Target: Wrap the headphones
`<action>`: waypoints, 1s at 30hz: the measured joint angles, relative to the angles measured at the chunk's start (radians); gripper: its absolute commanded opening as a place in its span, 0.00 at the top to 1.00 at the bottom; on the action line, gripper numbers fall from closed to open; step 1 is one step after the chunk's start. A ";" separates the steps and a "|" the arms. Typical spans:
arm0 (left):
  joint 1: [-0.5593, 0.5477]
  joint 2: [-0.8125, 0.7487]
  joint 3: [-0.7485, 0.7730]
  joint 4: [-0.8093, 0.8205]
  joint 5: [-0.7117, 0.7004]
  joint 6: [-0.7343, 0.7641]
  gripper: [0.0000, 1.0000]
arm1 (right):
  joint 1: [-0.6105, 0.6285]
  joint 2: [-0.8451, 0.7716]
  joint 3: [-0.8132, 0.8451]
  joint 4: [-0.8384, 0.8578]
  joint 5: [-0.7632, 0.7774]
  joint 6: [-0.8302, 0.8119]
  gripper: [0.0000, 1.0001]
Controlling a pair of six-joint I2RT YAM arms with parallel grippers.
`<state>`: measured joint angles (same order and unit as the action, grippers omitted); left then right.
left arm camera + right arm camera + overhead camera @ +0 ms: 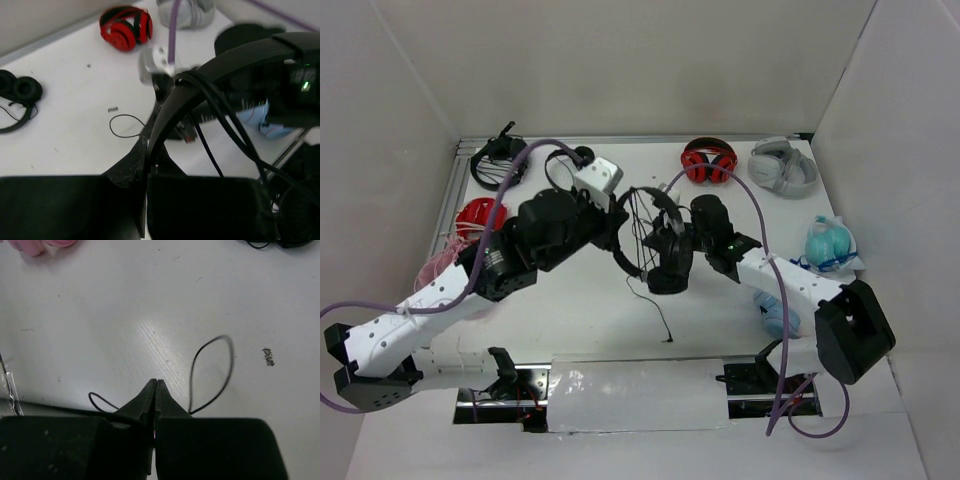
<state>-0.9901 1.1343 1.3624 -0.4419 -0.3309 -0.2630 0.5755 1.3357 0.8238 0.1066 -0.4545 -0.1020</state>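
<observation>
White walled counter [570, 310], spare headsets along far edge: red pair [708, 160], grey pair [782, 165], black one at far-left corner [495, 160].

Headphones [623, 258] are held up over mid-counter between both arms. Left gripper [146, 150] is clamped on the band [225, 60]. Several cable turns already lie around the band beside the grip.

Right gripper [155, 385] has its fingers pressed together, pinching the thin cable [231, 360]. A slack loop hangs just beside the tips, and a loose tail [660, 315] runs toward the near edge.

Step, as judged: mid-wrap, winding cable onto the band, a fair length left.

Next move likely needs the right gripper to carry the cable round the band again, pulling the slack taut. The left should hold steady so the turns don't slip. Cup positions are hard to tell.
</observation>
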 measured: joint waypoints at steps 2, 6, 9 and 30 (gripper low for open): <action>0.030 0.015 0.067 -0.008 -0.006 0.000 1.00 | 0.000 0.011 -0.021 0.042 -0.027 0.026 0.94; 0.103 0.074 0.192 -0.035 -0.003 0.004 1.00 | 0.000 0.045 -0.043 0.149 -0.087 0.078 1.00; 0.195 0.164 0.332 -0.096 0.020 0.008 1.00 | 0.002 0.065 -0.065 0.268 -0.145 0.126 1.00; 0.596 0.385 0.598 -0.285 0.134 -0.162 1.00 | 0.272 -0.078 -0.332 0.528 -0.269 0.203 0.72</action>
<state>-0.3943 1.5192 1.9602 -0.7269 -0.1970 -0.4252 0.8478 1.2575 0.4923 0.6342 -0.7231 0.1009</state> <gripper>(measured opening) 0.096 0.240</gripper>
